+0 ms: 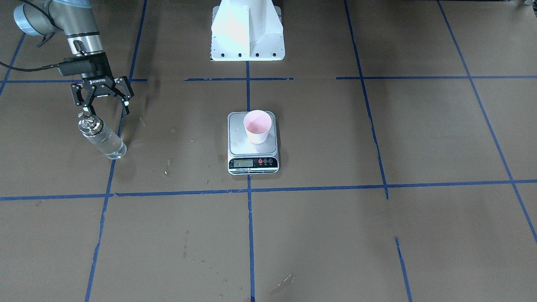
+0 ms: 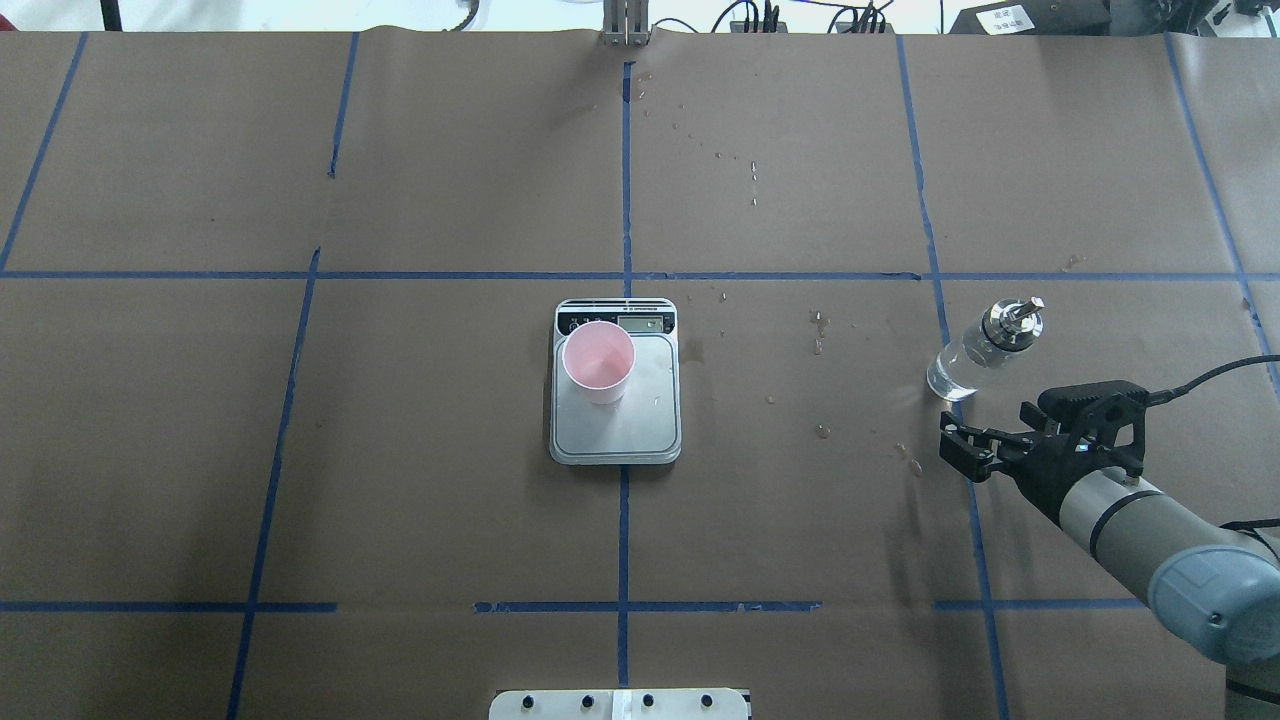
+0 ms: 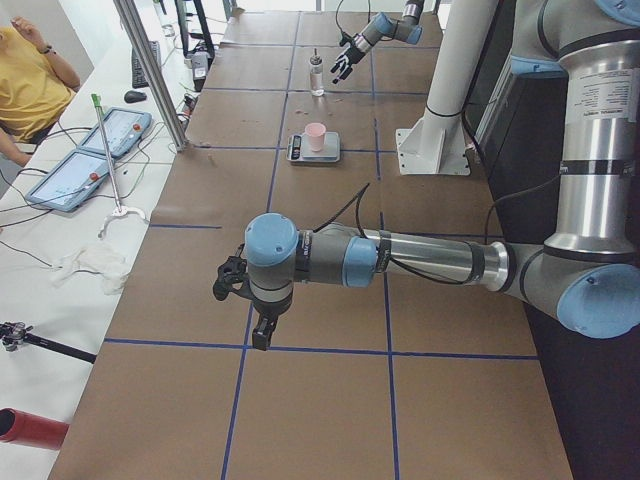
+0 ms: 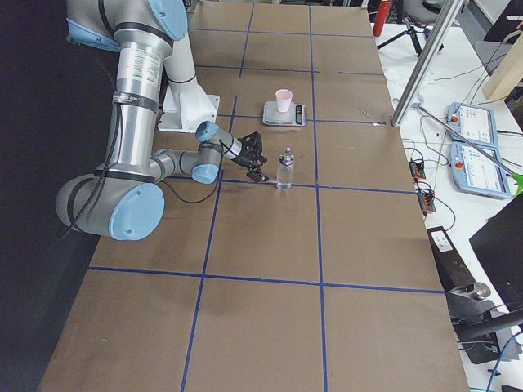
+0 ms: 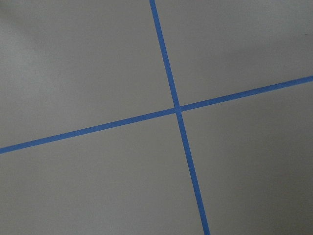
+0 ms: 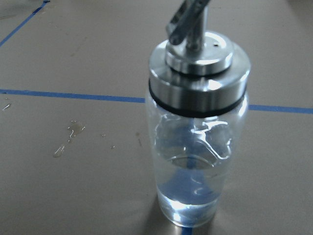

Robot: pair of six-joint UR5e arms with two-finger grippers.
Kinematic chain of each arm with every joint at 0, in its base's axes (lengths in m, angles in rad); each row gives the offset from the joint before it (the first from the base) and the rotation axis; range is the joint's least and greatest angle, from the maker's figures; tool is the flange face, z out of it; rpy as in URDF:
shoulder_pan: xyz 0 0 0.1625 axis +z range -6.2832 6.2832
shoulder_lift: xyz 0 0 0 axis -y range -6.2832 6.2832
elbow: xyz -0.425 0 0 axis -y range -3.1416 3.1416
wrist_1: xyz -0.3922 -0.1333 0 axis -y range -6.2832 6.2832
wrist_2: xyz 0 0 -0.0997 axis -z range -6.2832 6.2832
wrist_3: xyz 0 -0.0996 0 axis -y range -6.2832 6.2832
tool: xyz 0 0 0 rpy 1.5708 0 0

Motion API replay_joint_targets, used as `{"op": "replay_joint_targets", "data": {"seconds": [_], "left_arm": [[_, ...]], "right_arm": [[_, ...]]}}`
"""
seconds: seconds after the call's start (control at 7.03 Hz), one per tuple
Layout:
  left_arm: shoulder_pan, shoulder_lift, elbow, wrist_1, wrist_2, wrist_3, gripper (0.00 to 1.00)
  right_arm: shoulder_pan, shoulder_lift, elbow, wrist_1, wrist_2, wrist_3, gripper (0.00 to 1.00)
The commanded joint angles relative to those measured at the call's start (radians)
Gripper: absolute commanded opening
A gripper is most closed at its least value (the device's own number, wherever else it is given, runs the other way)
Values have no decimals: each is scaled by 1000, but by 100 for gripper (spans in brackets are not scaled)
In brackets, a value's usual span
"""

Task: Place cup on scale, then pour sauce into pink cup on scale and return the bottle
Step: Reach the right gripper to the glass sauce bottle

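The pink cup (image 1: 257, 126) stands upright on the steel scale (image 1: 253, 147), toward its back left corner in the overhead view, cup (image 2: 598, 361) on scale (image 2: 640, 425). The glass bottle (image 1: 100, 137) with its metal spout stands on the table far off to the robot's right, bottle (image 2: 985, 350). A little clear sauce (image 6: 188, 200) lies at its bottom. My right gripper (image 1: 106, 110) is open, just behind the bottle and apart from it, right gripper (image 2: 962, 448). My left gripper (image 3: 240, 300) shows only in the exterior left view; whether it is open or shut I cannot tell.
The white robot pedestal (image 1: 247, 33) stands behind the scale. Small wet drops (image 2: 818, 330) dot the brown paper between scale and bottle. Blue tape lines (image 5: 178, 108) cross the table. A person (image 3: 25, 85) sits at a side table with pendants (image 3: 95, 150) on it.
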Motion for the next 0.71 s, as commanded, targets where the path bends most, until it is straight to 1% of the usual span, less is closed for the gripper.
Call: {"op": "replay_joint_targets", "data": {"seconds": [0.0, 0.43, 0.57], "left_arm": [[0, 2, -1, 2, -4, 0, 100], [0, 0, -1, 0, -4, 0, 100], [0, 0, -4, 0, -4, 0, 100]], "right_arm": [[-1, 14, -38, 5, -71, -16, 100], [6, 15, -51, 6, -151, -27, 100], [20, 38, -52, 6, -153, -36, 100]]}}
